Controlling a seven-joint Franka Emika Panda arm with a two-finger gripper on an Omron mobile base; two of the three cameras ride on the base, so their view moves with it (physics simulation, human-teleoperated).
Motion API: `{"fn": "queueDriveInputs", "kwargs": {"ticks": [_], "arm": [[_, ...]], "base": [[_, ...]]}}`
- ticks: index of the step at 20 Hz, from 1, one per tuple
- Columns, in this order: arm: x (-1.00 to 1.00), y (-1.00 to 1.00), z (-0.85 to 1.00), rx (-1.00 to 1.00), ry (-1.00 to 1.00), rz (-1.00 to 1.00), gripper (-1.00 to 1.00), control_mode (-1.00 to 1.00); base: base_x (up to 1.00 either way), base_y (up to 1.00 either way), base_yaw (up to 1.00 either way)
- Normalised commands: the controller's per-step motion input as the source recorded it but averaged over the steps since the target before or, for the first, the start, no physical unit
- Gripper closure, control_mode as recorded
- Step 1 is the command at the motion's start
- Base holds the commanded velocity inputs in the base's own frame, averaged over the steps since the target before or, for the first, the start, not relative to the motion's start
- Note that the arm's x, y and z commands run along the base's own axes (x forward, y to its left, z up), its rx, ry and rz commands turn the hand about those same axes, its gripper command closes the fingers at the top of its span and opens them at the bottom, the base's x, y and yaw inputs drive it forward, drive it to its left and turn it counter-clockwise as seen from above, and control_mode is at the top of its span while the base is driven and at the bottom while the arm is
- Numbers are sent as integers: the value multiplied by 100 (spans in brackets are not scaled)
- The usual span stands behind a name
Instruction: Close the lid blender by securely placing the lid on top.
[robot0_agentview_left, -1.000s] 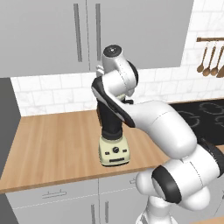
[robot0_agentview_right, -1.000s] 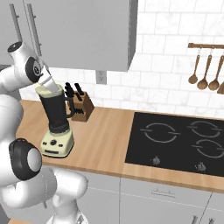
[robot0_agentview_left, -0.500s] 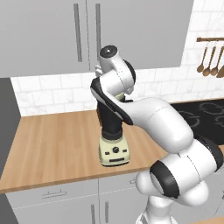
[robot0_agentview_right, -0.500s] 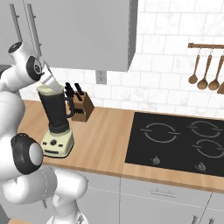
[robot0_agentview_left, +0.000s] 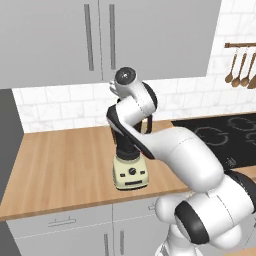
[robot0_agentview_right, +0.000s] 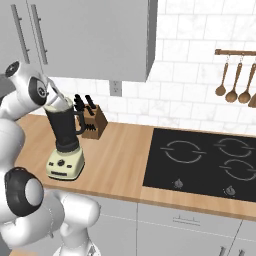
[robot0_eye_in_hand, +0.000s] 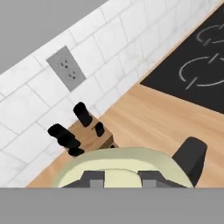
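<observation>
Hand (robot0_eye_in_hand: 119, 183) clenched on knob of flat pale cream-green round lid (robot0_eye_in_hand: 124, 168) | lid directly beneath hand, atop tall dark-jarred blender with cream base (robot0_agentview_right: 65, 145) | blender near counter's (robot0_agentview_right: 120, 160) front edge, wooden knife block (robot0_agentview_right: 92, 121) behind.

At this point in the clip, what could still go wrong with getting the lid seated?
The hand is shut on the lid's knob above the blender; the lid could land tilted on the rim instead of seating flat. Pushing down off-centre might rock the tall jar on its base. The knife block stands close behind, so a wide swing away could clip it.
</observation>
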Motion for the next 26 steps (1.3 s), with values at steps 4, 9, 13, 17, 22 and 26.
{"fn": "queueDriveInputs", "kwargs": {"ticks": [4,9,13,17,22,26], "arm": [[4,1,-23,0,-12,0,100,-100],[0,5,-8,0,-1,0,-100,-100],[-2,4,-6,0,0,0,-100,-100],[-9,0,0,0,-5,0,-100,-100],[-41,1,0,0,-6,0,-100,-100],[-61,0,0,3,-10,0,-100,-100]], "base": [[0,0,0],[0,0,0],[0,0,0],[0,0,0],[0,0,0],[0,0,0]]}}
